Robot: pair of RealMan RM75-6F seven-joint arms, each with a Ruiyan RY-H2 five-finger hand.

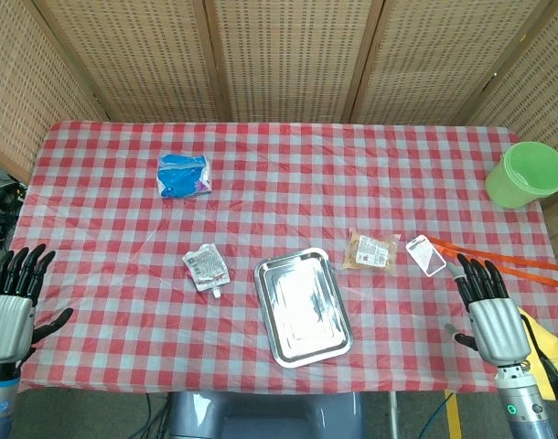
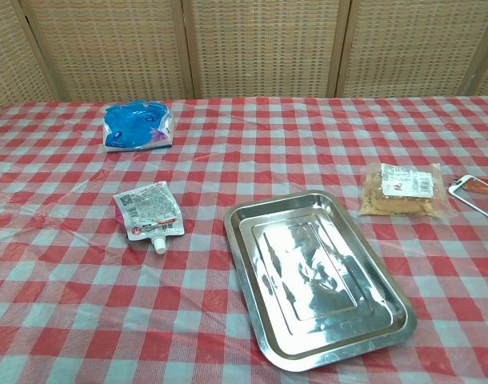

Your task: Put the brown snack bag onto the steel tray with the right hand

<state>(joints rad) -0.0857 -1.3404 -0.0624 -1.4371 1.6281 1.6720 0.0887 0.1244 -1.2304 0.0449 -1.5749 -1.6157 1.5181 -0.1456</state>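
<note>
Red-checked table (image 1: 279,183) viewed from above; brown snack bag (image 1: 370,250) lies flat just right of steel tray (image 1: 302,306), not touching it; tray is seen bare. Right hand (image 1: 485,306) held at near right table edge, fingers spread, nothing grasped; left hand (image 1: 14,297) likewise released at far left. Task judged not yet begun; next, reach forward-left to bag is called for, flat packet needing pinch at edge.

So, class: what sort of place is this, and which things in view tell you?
Probably a staged robot test setup rather than a home: a checked tablecloth with scattered items, wicker screens as backdrop, and each robot hand waiting at the table edge.
</note>
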